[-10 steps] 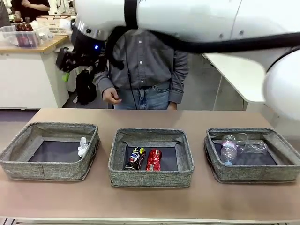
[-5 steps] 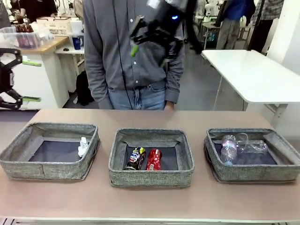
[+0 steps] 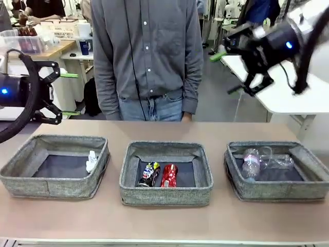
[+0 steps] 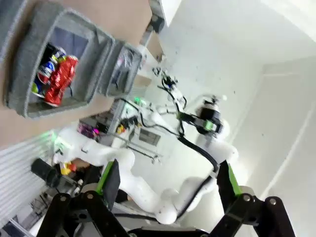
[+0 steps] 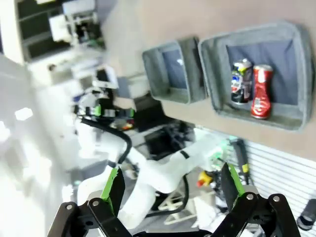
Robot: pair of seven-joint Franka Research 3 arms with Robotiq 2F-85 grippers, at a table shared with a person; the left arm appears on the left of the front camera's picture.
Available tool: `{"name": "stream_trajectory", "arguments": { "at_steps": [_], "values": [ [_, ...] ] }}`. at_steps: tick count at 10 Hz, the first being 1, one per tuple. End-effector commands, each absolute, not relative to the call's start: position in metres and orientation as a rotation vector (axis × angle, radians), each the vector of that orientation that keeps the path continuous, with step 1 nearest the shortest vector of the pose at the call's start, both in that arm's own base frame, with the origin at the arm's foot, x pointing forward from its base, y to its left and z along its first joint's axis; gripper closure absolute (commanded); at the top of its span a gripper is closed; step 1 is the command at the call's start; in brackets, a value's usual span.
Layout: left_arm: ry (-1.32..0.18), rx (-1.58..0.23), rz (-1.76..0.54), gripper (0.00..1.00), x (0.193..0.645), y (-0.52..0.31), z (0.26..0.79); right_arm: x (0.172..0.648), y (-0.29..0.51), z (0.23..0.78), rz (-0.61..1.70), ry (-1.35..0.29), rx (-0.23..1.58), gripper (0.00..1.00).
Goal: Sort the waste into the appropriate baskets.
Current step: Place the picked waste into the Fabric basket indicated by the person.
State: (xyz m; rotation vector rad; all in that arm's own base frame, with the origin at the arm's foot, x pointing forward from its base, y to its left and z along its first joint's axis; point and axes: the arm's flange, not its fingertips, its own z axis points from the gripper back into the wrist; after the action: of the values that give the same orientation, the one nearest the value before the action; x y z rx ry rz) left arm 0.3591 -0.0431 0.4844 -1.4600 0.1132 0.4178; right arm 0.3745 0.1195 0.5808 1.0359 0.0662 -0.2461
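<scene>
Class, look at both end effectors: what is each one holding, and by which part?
Nothing is held. The left end effector and the right end effector are both open and empty, raised above the table; all waste lies in the baskets.

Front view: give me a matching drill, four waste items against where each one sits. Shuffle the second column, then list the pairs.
Items:
1. paper ball
2. red can
3. dark multicoloured can
4. clear plastic bottles

Places:
A. right basket
B. middle basket, right-hand side of the pair
C. left basket, near its right wall
D. middle basket, left-hand side of the pair

Pairs: 1-C, 2-B, 3-D, 4-A
</scene>
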Motion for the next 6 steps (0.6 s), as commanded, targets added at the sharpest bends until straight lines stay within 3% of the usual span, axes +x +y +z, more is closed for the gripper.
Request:
{"name": "stream_trajectory", "arguments": {
  "at_steps": [1,3,4,5,6],
  "values": [
    [0.252,-1.561,0.433,0.0,0.326,-0.056,0.455,0.351,0.093,0.532,-0.249,0.041,1.161,0.0],
    [0.326,-1.538,0.464,0.0,0.333,-0.05,0.454,0.345,0.081,0.482,-0.176,-0.07,1.183,0.0],
    [0.241,-1.533,0.413,0.0,0.363,-0.055,0.469,0.353,0.091,0.46,-0.195,-0.119,1.093,0.0],
    [0.241,-1.533,0.413,0.0,0.363,-0.055,0.469,0.345,0.074,0.496,-0.243,0.012,1.167,0.0],
    [0.241,-1.533,0.413,0.0,0.363,-0.055,0.469,0.345,0.074,0.496,-0.243,0.012,1.167,0.0]
  ]
}}
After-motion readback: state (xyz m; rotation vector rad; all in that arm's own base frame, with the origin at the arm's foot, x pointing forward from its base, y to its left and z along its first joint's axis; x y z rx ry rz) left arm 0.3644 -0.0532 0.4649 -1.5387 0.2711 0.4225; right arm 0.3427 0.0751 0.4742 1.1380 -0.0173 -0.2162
